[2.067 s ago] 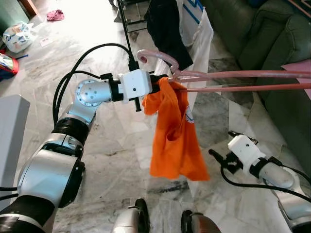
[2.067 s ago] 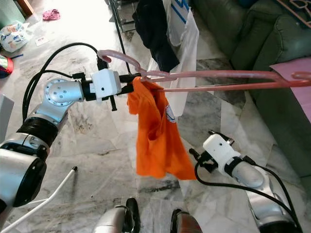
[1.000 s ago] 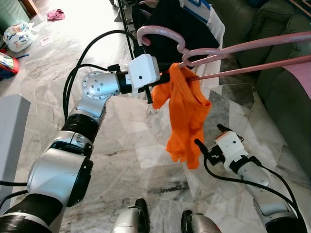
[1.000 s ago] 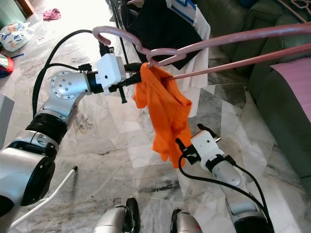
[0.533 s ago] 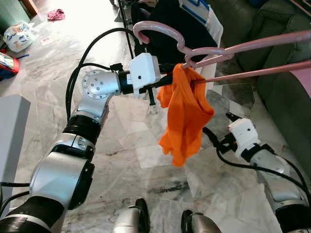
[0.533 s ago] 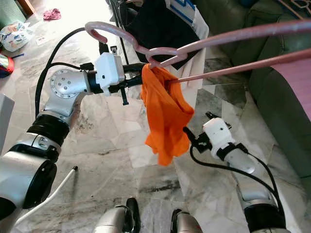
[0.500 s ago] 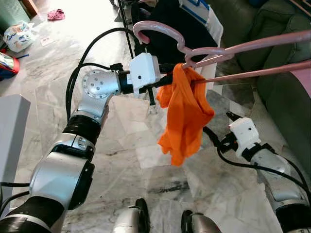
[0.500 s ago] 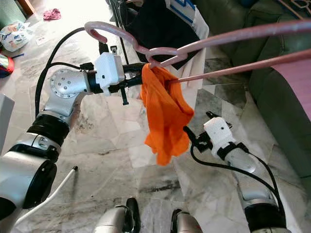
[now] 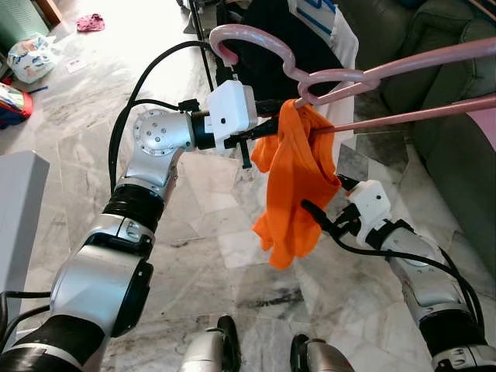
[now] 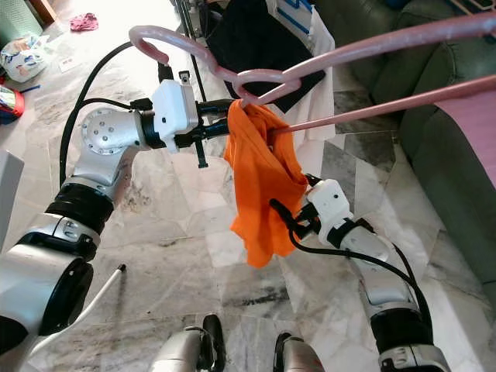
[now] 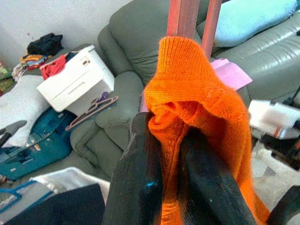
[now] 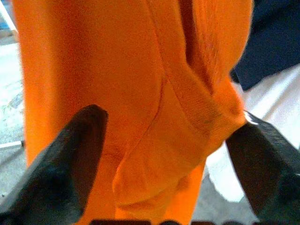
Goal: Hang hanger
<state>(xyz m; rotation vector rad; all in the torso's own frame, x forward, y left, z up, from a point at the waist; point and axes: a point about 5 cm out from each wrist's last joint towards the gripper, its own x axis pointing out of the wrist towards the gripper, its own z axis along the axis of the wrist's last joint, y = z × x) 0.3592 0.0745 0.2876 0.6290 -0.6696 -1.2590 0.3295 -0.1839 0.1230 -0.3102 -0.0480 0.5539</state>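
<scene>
Fingers [image 11: 140, 178] of the left gripper [image 9: 260, 132] are pressed together on a fold of the orange garment [image 9: 294, 186] right where it drapes over the pink hanger [image 9: 333, 77] — the left wrist view shows the two black fingers pinching bunched orange knit, with the hanger's two pink bars rising just beyond them. Raised at about chest height in front of the robot, this gripper carries hanger and garment together; the hanger's hook [image 9: 232, 39] curls up above the gripper's white housing, and its long bars run away to the robot's right, over the dark green sofa [image 9: 434, 46]. Below the clamped point the garment hangs loose in a crumpled drop toward the marble floor [image 9: 77, 155]. The right gripper [image 10: 280, 217] is lower, reaching in from the right with its fingers [image 12: 70, 159] spread wide on either side of the hanging cloth — the right wrist view has orange fabric between the two dark fingers, close up, though whether they touch it I cannot tell. Behind the hanger stands a black clothes rack [image 9: 203, 54] with a dark garment [image 9: 271, 39] and a white garment with blue trim [image 9: 329, 23] hanging from it. Farther off on the floor, toward the robot's left, lie a white bag [image 9: 31, 58] and a small pink cloth [image 9: 91, 22].
</scene>
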